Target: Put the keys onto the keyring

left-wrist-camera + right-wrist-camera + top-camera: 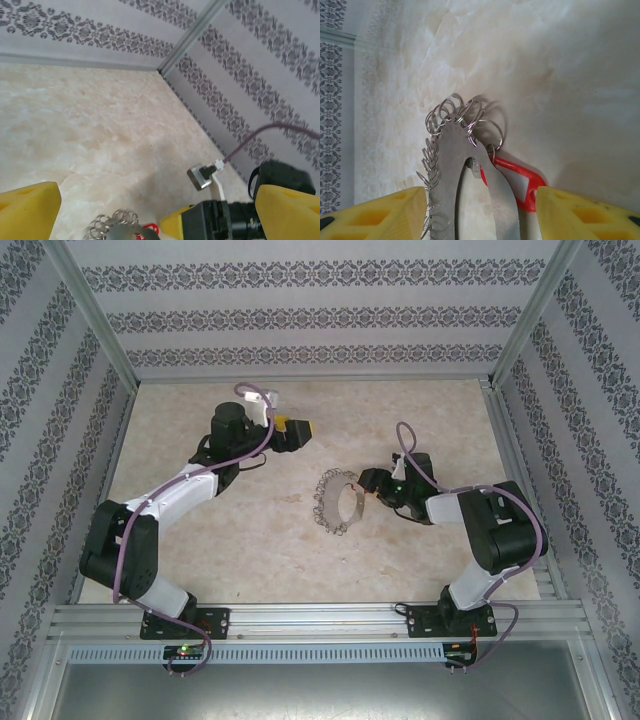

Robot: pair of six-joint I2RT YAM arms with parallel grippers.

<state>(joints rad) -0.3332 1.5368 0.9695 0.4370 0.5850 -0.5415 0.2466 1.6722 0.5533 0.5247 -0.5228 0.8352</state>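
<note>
The keyring is a flat grey metal loop fringed with small wire rings. It lies between my right gripper's yellow fingers, which stand apart on either side of it. The key, with its red plastic head, hangs off a small ring on the loop's right side and reaches the right finger. From above, the keyring sits mid-table just left of my right gripper. My left gripper hovers farther back and left, wide open with nothing in it. Its camera catches the keyring and the key's red head at the bottom edge.
Patterned walls with metal corner posts enclose the marble-look table on three sides. A metal rail runs along the near edge with both arm bases. The right arm's wrist camera and purple cable show in the left wrist view.
</note>
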